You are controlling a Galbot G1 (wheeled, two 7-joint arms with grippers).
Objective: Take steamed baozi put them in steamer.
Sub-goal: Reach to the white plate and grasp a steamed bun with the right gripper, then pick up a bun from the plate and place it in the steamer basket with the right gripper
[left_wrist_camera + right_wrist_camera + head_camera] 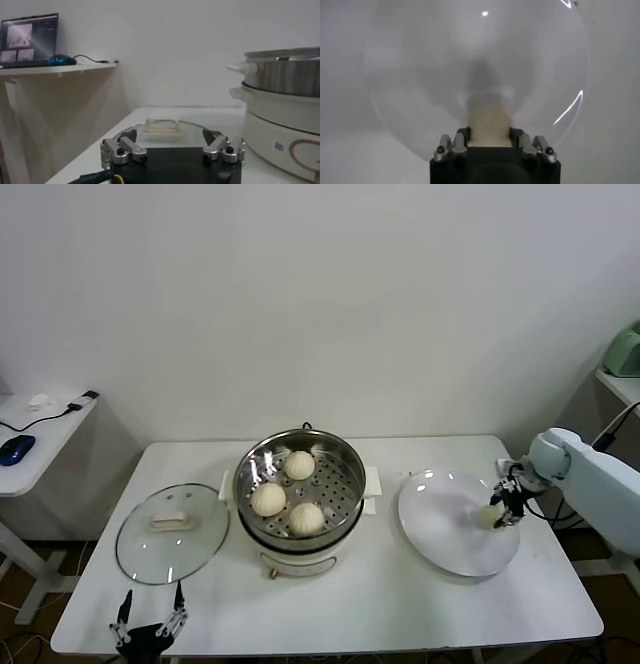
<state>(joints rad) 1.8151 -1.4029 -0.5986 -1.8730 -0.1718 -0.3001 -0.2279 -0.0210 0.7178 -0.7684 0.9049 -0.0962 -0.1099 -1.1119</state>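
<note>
Right tool pinching last baozi on white plate, right of steamer holding three buns. Left tool spread, idling near glass lid. Advice: lifting straight, gripping gently, avoiding squashing dough.

The robot's right arm is showing a smooth pale blue-white casing with a rounded joint cap near the wrist, and thin black cables are looping beside it. The right gripper is a small black unit with dark fingers. The left gripper is showing a black block body, silver metal finger links fastened with black screws, and a black cable with a yellow wire.
</note>
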